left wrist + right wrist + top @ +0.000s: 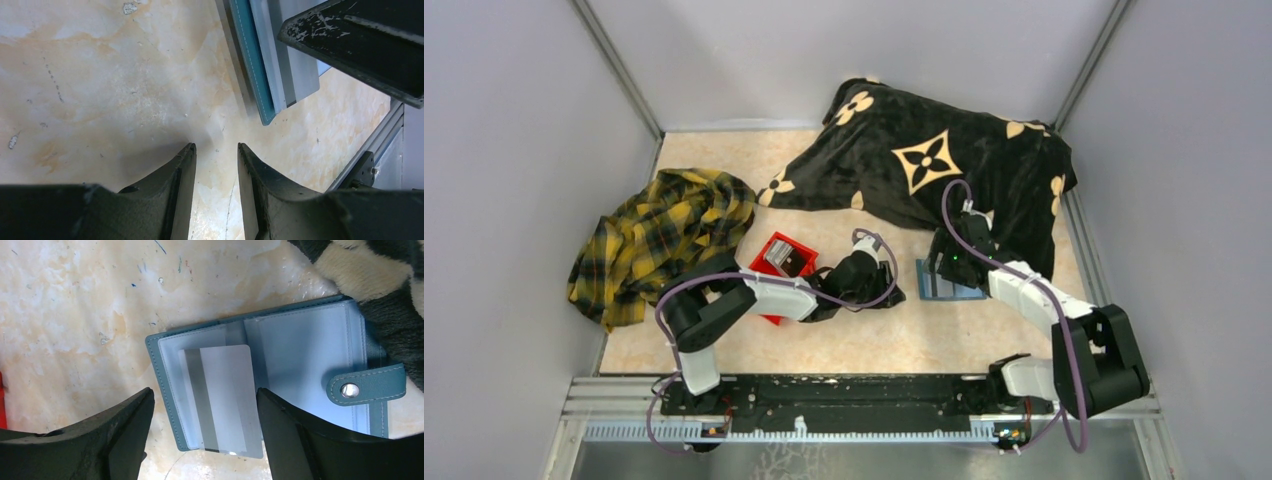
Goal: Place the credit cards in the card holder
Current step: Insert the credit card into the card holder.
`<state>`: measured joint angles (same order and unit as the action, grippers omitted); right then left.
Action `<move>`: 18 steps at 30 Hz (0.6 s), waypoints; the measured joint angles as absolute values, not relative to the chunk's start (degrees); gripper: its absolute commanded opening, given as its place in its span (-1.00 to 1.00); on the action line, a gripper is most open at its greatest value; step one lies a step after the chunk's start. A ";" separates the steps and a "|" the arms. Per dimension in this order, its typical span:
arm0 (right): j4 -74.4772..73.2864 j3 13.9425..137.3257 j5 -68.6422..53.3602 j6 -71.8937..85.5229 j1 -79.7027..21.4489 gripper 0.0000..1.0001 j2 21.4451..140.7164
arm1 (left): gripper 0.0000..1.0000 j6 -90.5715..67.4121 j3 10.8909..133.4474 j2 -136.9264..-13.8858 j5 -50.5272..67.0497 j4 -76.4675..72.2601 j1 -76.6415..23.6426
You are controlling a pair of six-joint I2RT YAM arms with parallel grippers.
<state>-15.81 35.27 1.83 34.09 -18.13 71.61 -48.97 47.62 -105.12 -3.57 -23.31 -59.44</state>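
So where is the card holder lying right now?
In the top view the card holder lies open on the table right of centre, under the right jaws, beside the black blanket.

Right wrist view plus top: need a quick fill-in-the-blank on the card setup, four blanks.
1. The holder lies ____, inside facing up.
2. In the right wrist view, a grey-striped card rests on its ____ half.
3. More cards sit in a bin coloured ____.
4. The right pincer, above the holder, grips ____.
Missing words: open; left; red; nothing.
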 measured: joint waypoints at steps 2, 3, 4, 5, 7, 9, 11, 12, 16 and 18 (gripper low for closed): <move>-15.79 35.27 1.78 34.06 -18.13 0.48 72.16 | -0.13 -48.97 47.81 -105.25 -3.57 -23.31 -59.46; -15.79 35.27 1.78 34.06 -18.13 0.48 72.34 | -0.13 -48.97 47.81 -105.27 -3.60 -23.31 -59.48; -15.77 35.27 1.78 34.06 -18.13 0.47 72.49 | -0.13 -48.97 47.81 -105.27 -3.60 -23.31 -59.48; -15.77 35.27 1.78 34.06 -18.13 0.47 72.55 | -0.12 -48.97 47.81 -105.30 -3.57 -23.31 -59.48; -15.77 35.27 1.76 34.04 -18.13 0.46 72.58 | -0.13 -48.97 47.83 -105.34 -3.60 -23.35 -59.48; -15.62 35.27 1.50 34.04 -18.13 0.44 72.79 | -0.13 -48.99 47.83 -105.38 -3.57 -23.40 -59.48; -15.42 35.27 1.08 34.06 -18.13 0.44 73.36 | -0.13 -48.99 47.90 -105.51 -3.57 -23.57 -59.48; -15.35 35.27 0.82 34.06 -18.13 0.44 73.73 | -0.12 -49.01 47.94 -105.58 -3.53 -23.68 -59.48; -14.59 35.29 0.23 34.20 -18.63 0.43 75.00 | -0.12 -49.01 48.16 -106.00 -3.55 -24.18 -59.48; -14.06 35.35 0.27 34.35 -19.07 0.43 75.50 | -0.12 -49.01 48.53 -106.39 -3.55 -24.38 -59.48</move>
<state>-14.06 35.35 0.27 34.35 -19.07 75.50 -49.01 48.53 -106.39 -3.55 -24.38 -59.48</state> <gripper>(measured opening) 0.718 0.437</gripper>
